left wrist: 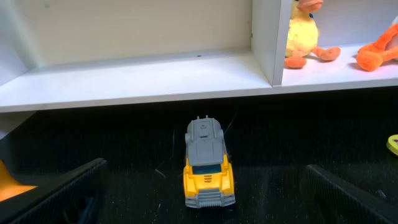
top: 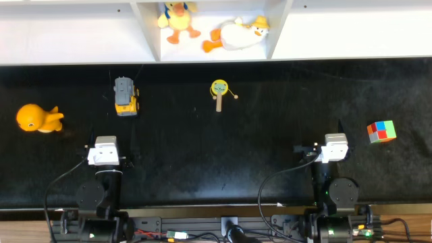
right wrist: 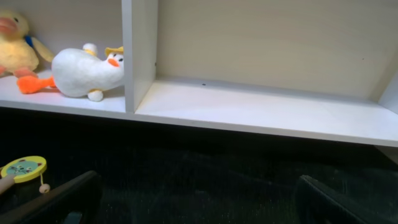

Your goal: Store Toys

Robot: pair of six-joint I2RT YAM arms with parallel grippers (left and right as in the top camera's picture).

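A yellow and grey toy truck (top: 125, 96) stands on the black table, straight ahead of my left gripper (left wrist: 202, 218), which is open and holds nothing. The truck (left wrist: 208, 165) is a short way off from its fingers. An orange duck toy (top: 38, 118) lies at the far left. A small yellow-green rattle drum (top: 219, 90) with a wooden handle lies mid-table, also seen as the drum (right wrist: 23, 168). A multicoloured cube (top: 381, 131) sits at the far right. My right gripper (right wrist: 199, 218) is open and empty over bare table.
A white shelf unit (top: 148, 34) runs along the back edge. Its middle compartment holds a yellow plush duck (top: 177, 19) and a white plush duck (top: 237, 34). The left compartment (left wrist: 137, 74) and right compartment (right wrist: 267, 106) are bare.
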